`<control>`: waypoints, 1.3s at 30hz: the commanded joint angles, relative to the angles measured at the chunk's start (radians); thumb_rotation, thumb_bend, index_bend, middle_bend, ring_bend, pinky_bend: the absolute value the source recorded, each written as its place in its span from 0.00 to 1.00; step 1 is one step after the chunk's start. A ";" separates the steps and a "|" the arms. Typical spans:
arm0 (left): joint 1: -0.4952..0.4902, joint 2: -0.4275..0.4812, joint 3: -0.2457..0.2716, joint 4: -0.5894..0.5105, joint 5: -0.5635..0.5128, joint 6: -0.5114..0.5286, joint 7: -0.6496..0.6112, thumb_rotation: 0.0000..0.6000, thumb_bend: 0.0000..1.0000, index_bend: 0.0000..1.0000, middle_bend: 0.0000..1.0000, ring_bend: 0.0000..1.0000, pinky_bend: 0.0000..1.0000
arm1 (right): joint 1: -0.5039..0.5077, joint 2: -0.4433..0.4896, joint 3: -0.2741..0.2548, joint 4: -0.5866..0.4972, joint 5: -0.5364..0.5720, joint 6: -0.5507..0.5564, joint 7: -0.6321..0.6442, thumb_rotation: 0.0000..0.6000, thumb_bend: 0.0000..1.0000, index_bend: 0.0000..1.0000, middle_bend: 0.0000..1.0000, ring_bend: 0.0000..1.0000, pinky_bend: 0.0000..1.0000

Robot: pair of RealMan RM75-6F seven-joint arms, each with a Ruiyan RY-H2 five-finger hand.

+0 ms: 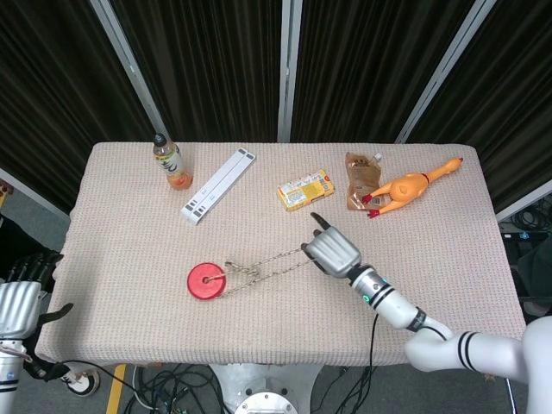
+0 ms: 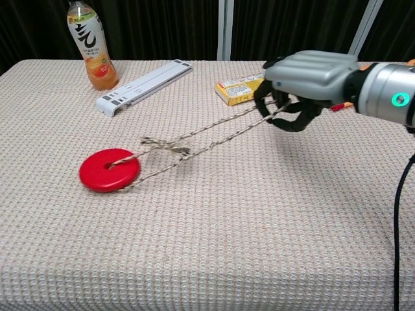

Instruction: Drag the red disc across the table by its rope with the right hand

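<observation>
Two strands of the rope [image 2: 214, 133] run taut into the right hand [image 2: 305, 81], whose fingers are curled closed around the rope's end, held above the desk [image 2: 259, 233]. To drag well, I judge the hand should keep that grip firm and pull low and steadily, so the disc slides flat rather than tipping. The red disc [image 2: 109, 170] lies flat on the desk, well apart from the hand, toward the robot's left.

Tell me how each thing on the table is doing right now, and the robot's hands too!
Flat red plastic disc: lying flat, rope tied through its hole.
Twisted grey rope: stretched from disc up to right hand.
Right hand: fingers curled around the rope's end.
Left hand: off the table's edge, holding nothing.
Orange drink bottle: upright, capped.
Yellow rubber chicken: lying down.
</observation>
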 commanded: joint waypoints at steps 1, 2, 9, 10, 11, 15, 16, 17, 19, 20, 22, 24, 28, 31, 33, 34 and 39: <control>-0.003 -0.001 0.001 -0.004 0.001 -0.004 0.006 1.00 0.02 0.18 0.17 0.12 0.15 | -0.074 0.070 -0.023 -0.018 -0.010 0.060 0.067 1.00 0.45 1.00 0.97 0.42 0.00; -0.004 -0.002 0.002 -0.005 0.003 -0.005 0.009 1.00 0.02 0.18 0.17 0.12 0.15 | -0.092 0.084 -0.027 -0.017 -0.010 0.074 0.082 1.00 0.45 1.00 0.97 0.42 0.00; -0.011 -0.001 0.004 -0.024 0.009 -0.010 0.035 1.00 0.02 0.18 0.17 0.12 0.15 | -0.215 0.180 -0.051 0.017 0.004 0.143 0.215 1.00 0.45 1.00 0.97 0.42 0.00; -0.011 0.000 0.004 -0.027 0.009 -0.010 0.039 1.00 0.02 0.18 0.17 0.12 0.15 | -0.237 0.194 -0.056 0.026 0.004 0.155 0.237 1.00 0.45 1.00 0.97 0.42 0.00; -0.012 0.000 0.004 -0.030 0.009 -0.011 0.043 1.00 0.02 0.18 0.17 0.12 0.15 | -0.254 0.204 -0.061 0.033 0.004 0.164 0.253 1.00 0.45 1.00 0.97 0.42 0.00; -0.016 0.000 0.006 -0.039 0.009 -0.018 0.054 1.00 0.02 0.18 0.17 0.12 0.15 | -0.326 0.234 -0.071 0.080 0.026 0.190 0.317 1.00 0.46 1.00 0.97 0.42 0.00; -0.018 0.000 0.007 -0.042 0.011 -0.020 0.059 1.00 0.02 0.18 0.17 0.12 0.15 | -0.346 0.239 -0.069 0.098 0.040 0.196 0.332 1.00 0.46 1.00 0.97 0.42 0.00; -0.019 0.000 0.007 -0.045 0.013 -0.020 0.062 1.00 0.02 0.18 0.17 0.12 0.15 | -0.361 0.242 -0.067 0.112 0.050 0.202 0.345 1.00 0.46 1.00 0.97 0.42 0.00; -0.022 0.000 0.007 -0.052 0.016 -0.020 0.068 1.00 0.02 0.18 0.17 0.12 0.15 | -0.395 0.246 -0.057 0.145 0.073 0.215 0.380 1.00 0.46 1.00 0.97 0.42 0.00; -0.022 0.000 0.007 -0.054 0.016 -0.021 0.071 1.00 0.02 0.18 0.17 0.12 0.15 | -0.409 0.249 -0.052 0.158 0.082 0.218 0.398 1.00 0.46 1.00 0.97 0.42 0.00; -0.024 0.001 0.008 -0.060 0.017 -0.023 0.078 1.00 0.02 0.18 0.17 0.12 0.15 | -0.434 0.256 -0.040 0.189 0.097 0.222 0.435 1.00 0.46 1.00 0.97 0.42 0.00; -0.025 0.002 0.010 -0.065 0.016 -0.026 0.084 1.00 0.02 0.18 0.17 0.12 0.15 | -0.452 0.264 -0.029 0.218 0.107 0.219 0.465 1.00 0.46 1.00 0.97 0.42 0.00; -0.024 0.001 0.011 -0.070 0.015 -0.026 0.088 1.00 0.02 0.18 0.17 0.12 0.15 | -0.478 0.282 -0.007 0.254 0.122 0.214 0.500 1.00 0.46 1.00 0.97 0.42 0.00; -0.024 0.001 0.013 -0.069 0.014 -0.028 0.089 1.00 0.02 0.18 0.17 0.12 0.15 | -0.492 0.295 0.014 0.270 0.142 0.203 0.513 1.00 0.46 1.00 0.97 0.42 0.00; -0.024 0.000 0.013 -0.068 0.013 -0.029 0.088 1.00 0.02 0.18 0.17 0.12 0.15 | -0.500 0.301 0.028 0.277 0.156 0.192 0.520 1.00 0.46 1.00 0.97 0.42 0.00; -0.025 0.000 0.013 -0.068 0.013 -0.029 0.088 1.00 0.02 0.18 0.17 0.12 0.15 | -0.502 0.303 0.034 0.279 0.160 0.188 0.523 1.00 0.46 1.00 0.97 0.42 0.00; -0.026 0.000 0.012 -0.069 0.015 -0.027 0.088 1.00 0.02 0.18 0.17 0.12 0.15 | -0.502 0.299 0.057 0.284 0.156 0.177 0.516 1.00 0.46 1.00 0.97 0.42 0.00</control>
